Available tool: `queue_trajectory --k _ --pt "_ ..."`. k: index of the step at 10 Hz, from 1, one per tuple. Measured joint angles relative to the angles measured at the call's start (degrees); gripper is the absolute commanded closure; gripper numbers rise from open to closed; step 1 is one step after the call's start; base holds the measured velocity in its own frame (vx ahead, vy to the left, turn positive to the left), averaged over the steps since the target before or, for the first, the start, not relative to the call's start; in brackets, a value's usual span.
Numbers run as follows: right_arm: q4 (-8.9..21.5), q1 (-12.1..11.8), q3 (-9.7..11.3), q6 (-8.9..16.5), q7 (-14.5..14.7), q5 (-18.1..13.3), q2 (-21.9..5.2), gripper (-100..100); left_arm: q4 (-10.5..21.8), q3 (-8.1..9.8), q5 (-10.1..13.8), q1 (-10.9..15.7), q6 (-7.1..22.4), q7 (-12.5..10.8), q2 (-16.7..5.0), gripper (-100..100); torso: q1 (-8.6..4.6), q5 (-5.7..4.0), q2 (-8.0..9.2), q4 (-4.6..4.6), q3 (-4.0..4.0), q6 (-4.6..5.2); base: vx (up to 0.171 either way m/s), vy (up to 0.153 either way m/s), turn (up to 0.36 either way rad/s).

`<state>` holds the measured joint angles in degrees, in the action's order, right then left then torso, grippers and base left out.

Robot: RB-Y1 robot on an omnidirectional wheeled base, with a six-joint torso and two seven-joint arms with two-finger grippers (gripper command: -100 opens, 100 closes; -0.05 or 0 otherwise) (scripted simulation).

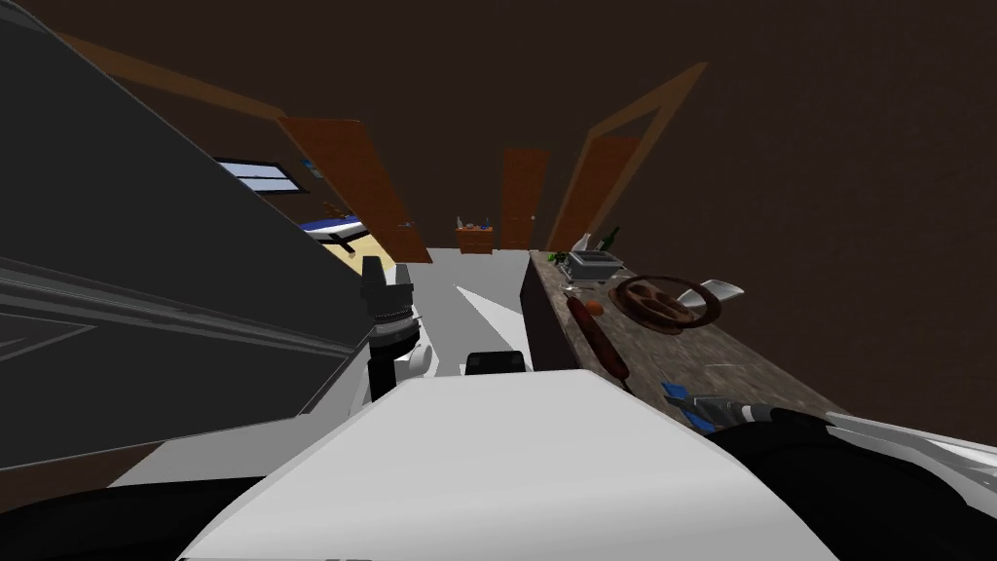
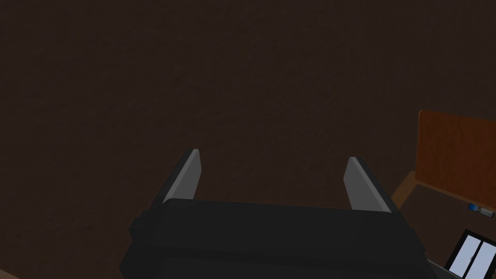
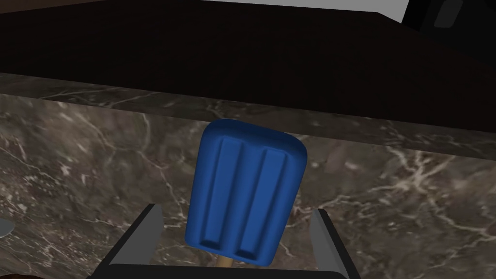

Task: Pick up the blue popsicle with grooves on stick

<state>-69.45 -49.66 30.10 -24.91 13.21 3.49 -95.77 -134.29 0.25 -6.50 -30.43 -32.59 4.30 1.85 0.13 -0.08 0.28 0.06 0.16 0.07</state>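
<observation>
Where the head view gives the blue popsicle (image 1: 679, 395) as a small blue patch at the near end of the dark marbled desk (image 1: 740, 370), on the right and just beside the right gripper (image 1: 716, 409), the right wrist view shows its face closely: two long grooves run down the blue popsicle (image 3: 247, 189), and a pale stick end points back toward the gripper's body. It lies on the desk (image 3: 72, 169) between the spread fingers (image 3: 145, 232), with a gap on either side, so they touch and hold nothing. Farther along the desk the head view adds a rolling pin (image 1: 599, 341), a round brown spoked wheel and a toaster (image 1: 594, 265). The left gripper (image 2: 273, 162) is spread wide and empty.
</observation>
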Motion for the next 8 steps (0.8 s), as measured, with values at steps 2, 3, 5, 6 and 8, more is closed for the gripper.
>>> queue_trajectory --k 2,3,5,6,8 --pt "0.1 -0.1 0.0 0.0 0.2 0.1 0.0 100 0.0 0.01 0.0 0.0 0.0 0.0 0.0 0 -0.09 -0.05 -0.15 -0.04 -0.08 0.03 0.0 0.0 0.0" --pt "0.1 -0.1 0.0 0.0 0.2 0.2 0.0 100 0.0 0.01 0.0 0.0 0.0 0.0 0.0 0 -0.12 -0.08 -0.18 -0.05 -0.11 0.01 0.0 0.0 0.0" --pt "0.1 -0.1 0.0 0.0 0.2 0.2 0.0 100 0.0 0.01 0.0 0.0 0.0 0.0 0.0 0 -0.13 -0.09 -0.2 -0.05 -0.12 0.01 0.0 0.0 0.0" --pt "0.1 -0.1 0.0 0.0 0.2 0.2 0.0 0 0.0 0.01 0.0 0.0 0.0 0.0 0.0 0 -0.14 -0.1 -0.21 -0.05 -0.12 0.01 0.0 0.0 0.0" --pt "-0.4 0.4 -0.1 0.1 -0.3 -0.7 -0.5 100 0.0 0.01 0.0 0.0 0.0 0.0 0.0 0 -0.17 -0.1 -0.29 -0.08 -0.17 0.1 0.052 -0.011 -0.237"
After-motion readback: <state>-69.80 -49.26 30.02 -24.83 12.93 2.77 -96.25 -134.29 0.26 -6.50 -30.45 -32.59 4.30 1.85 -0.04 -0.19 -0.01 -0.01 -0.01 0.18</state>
